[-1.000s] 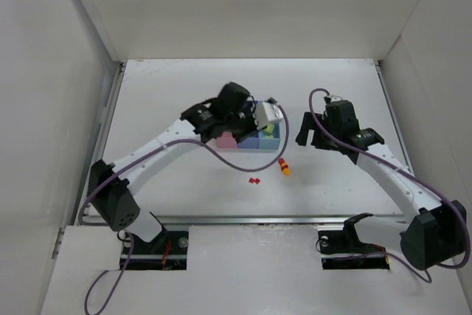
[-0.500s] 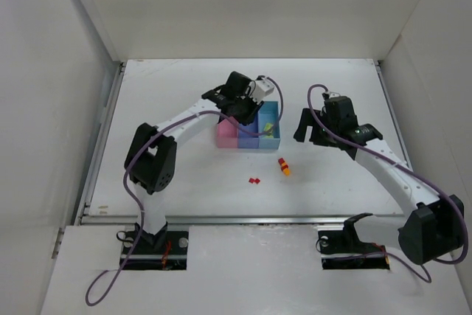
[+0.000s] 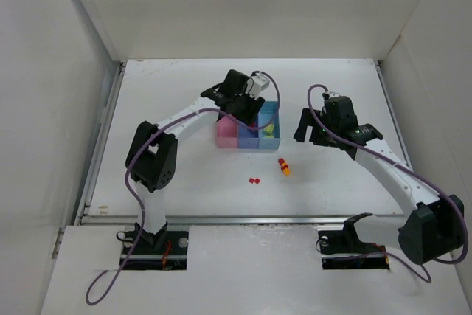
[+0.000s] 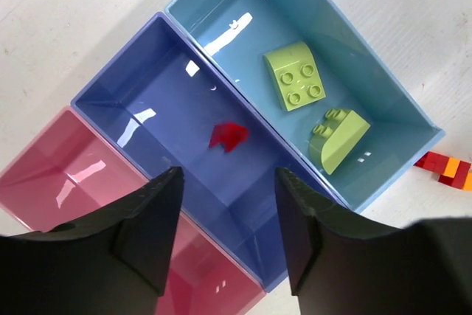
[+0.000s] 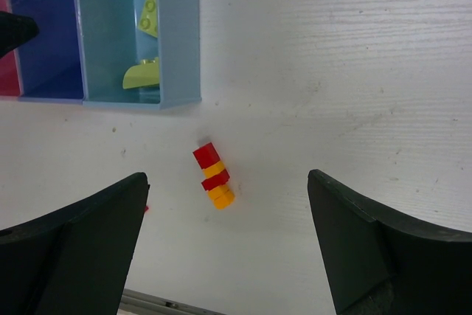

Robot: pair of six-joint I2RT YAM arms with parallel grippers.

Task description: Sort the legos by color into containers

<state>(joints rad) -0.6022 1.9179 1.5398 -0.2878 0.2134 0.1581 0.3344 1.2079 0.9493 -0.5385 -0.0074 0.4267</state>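
Note:
Three joined bins stand mid-table: pink [image 3: 226, 134], medium blue [image 3: 248, 138], light blue [image 3: 271, 117]. In the left wrist view the medium blue bin [image 4: 169, 101] holds one small red lego [image 4: 228, 137]; the light blue bin [image 4: 354, 71] holds two yellow-green legos [image 4: 295, 75] [image 4: 338, 135]; the pink bin [image 4: 66, 175] shows no lego. My left gripper [image 4: 228, 204] is open and empty above the bins. A red and orange-yellow stacked lego [image 5: 214, 175] lies on the table in front and to the left of my right gripper's open, empty fingers [image 5: 228, 248]. Two small red legos [image 3: 255, 181] lie nearer the front.
White walls enclose the table [image 3: 184, 204] on the left, back and right. A metal rail [image 3: 236, 219] runs along the near edge. The right arm [image 3: 383, 167] reaches in from the right.
The left arm swung back and lowered over the bins, uncovering them; since half a second ago it barely moved. The right arm has hardly moved.

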